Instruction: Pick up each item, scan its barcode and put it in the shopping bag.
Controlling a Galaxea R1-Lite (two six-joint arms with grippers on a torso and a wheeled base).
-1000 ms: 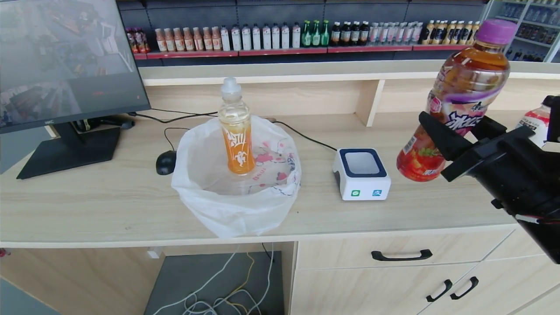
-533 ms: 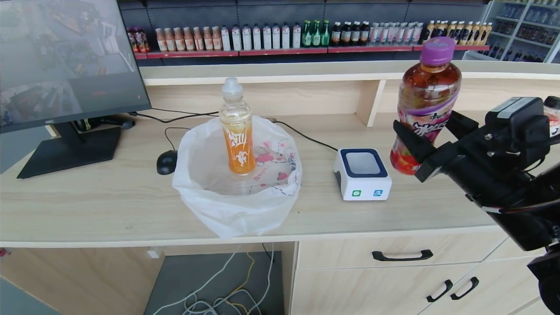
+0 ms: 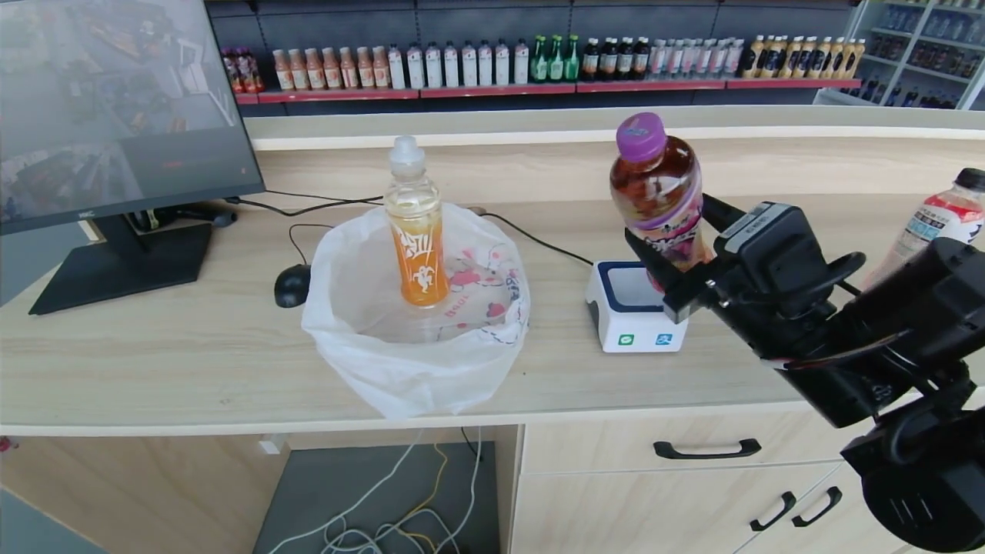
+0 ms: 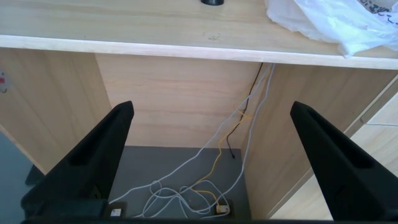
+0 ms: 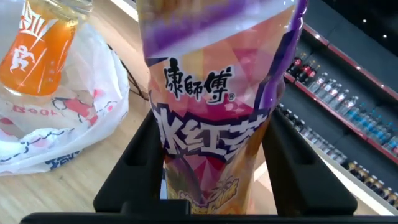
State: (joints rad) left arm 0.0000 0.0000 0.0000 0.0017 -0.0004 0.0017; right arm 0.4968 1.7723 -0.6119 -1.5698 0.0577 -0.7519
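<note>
My right gripper (image 3: 681,250) is shut on a tea bottle (image 3: 659,192) with a purple cap, held upright just above the white barcode scanner (image 3: 629,317) on the counter. Up close, the tea bottle (image 5: 214,112) sits between the black fingers (image 5: 140,155). The white shopping bag (image 3: 415,338) stands open left of the scanner with an orange drink bottle (image 3: 416,231) upright inside; both bag (image 5: 56,140) and orange bottle (image 5: 37,50) show in the right wrist view. My left gripper (image 4: 211,155) is held open just in front of the counter edge, a little above the top, facing the floor cables.
A monitor (image 3: 115,108) stands at the counter's left with a black mouse (image 3: 292,285) beside the bag. Another bottle (image 3: 935,219) stands at the far right. A raised ledge (image 3: 539,127) runs along the back. Drawers (image 3: 706,450) sit under the counter.
My right arm has carried the tea bottle left and down, from the counter's right side to just over the scanner. The bag and orange bottle have stayed put.
</note>
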